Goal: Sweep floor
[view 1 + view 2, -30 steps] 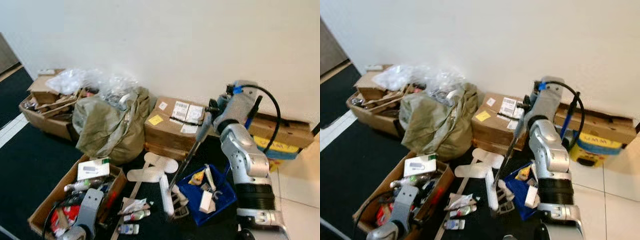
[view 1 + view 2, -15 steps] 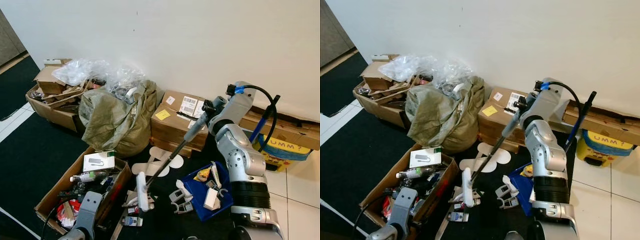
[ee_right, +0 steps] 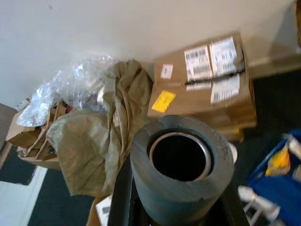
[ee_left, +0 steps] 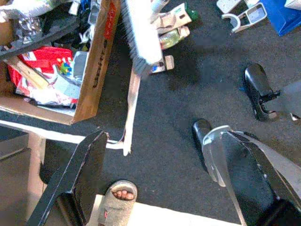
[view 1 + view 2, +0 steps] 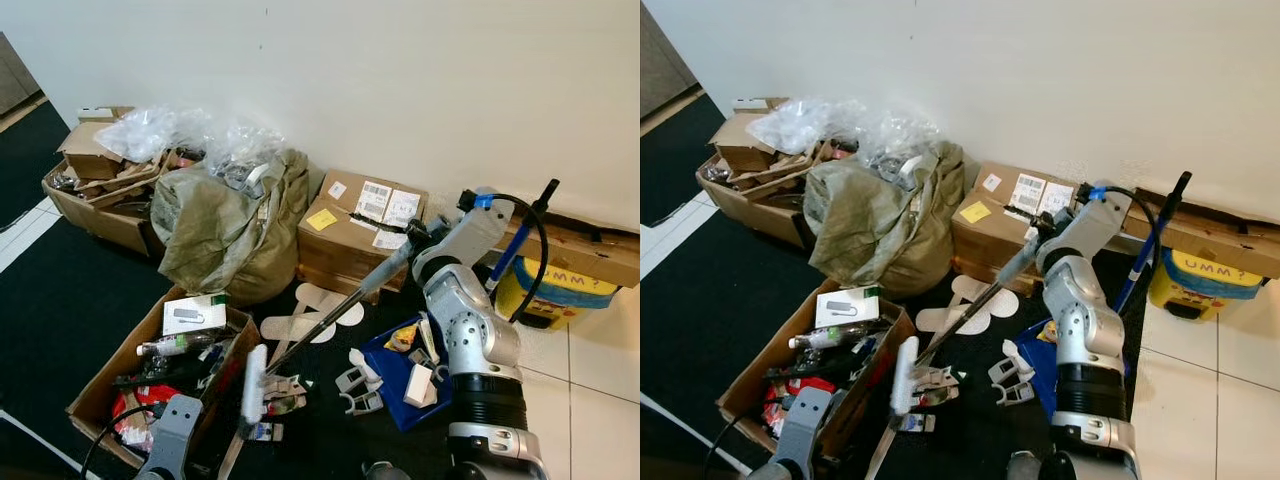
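A: our right gripper [image 5: 412, 238] is clenched on the broom handle [image 5: 330, 318]; its long axis runs down to our left, ending at the broom head [image 5: 254, 384] on the black mat [image 5: 70, 300] beside the open cardboard box [image 5: 95, 400]

B: left gripper [image 4: 155, 183] hangs released; left is nearer; we count one broom, one blue bin [image 5: 392, 375]
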Controlling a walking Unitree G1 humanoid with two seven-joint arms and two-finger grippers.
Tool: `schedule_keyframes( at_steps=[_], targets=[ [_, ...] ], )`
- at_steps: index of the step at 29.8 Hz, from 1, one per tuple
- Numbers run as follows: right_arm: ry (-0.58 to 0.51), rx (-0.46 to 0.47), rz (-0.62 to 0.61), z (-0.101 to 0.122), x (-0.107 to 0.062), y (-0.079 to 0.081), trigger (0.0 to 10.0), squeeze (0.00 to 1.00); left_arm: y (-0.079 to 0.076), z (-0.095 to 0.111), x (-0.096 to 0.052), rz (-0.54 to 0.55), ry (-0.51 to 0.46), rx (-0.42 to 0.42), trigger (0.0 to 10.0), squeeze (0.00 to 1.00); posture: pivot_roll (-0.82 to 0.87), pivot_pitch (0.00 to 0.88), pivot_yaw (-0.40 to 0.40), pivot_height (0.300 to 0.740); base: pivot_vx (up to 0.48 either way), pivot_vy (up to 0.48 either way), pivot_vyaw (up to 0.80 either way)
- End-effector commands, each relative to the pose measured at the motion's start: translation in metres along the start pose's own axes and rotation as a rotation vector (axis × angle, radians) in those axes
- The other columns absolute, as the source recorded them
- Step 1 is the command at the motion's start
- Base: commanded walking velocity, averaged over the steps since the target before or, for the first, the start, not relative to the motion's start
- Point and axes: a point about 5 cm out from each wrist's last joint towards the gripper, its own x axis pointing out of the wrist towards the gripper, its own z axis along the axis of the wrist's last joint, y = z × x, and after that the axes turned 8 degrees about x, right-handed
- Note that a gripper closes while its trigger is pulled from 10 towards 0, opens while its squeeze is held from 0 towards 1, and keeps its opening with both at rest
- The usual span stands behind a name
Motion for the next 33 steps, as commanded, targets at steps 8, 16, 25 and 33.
schedule_keyframes(
  at_steps=[8,16,25,33],
  targets=[
    [0.02,0.107,-0.066,-0.027,-0.007,-0.012,10.0,0.0,0.011,-0.017,-0.01,0.014,0.025,0.039,10.0,0.0,-0.02,0.303,0.092,0.74,0.0,0.0,0.0],
    [-0.068,0.21,0.019,-0.028,-0.011,-0.004,10.0,0.0,0.023,-0.018,-0.016,0.055,-0.003,0.067,10.0,0.0,0.01,0.35,0.094,0.74,0.0,0.0,0.0],
    [-0.149,0.172,0.122,-0.021,-0.005,0.009,10.0,0.0,0.033,-0.007,-0.017,0.072,-0.072,0.098,10.0,0.0,0.05,0.388,0.089,0.74,0.0,0.0,0.0],
    [-0.122,0.112,0.142,-0.034,0.0,0.013,10.0,0.0,0.031,-0.003,-0.016,0.049,-0.101,0.123,10.0,0.0,0.07,0.422,0.092,0.74,0.0,0.0,0.0]
  ],
)
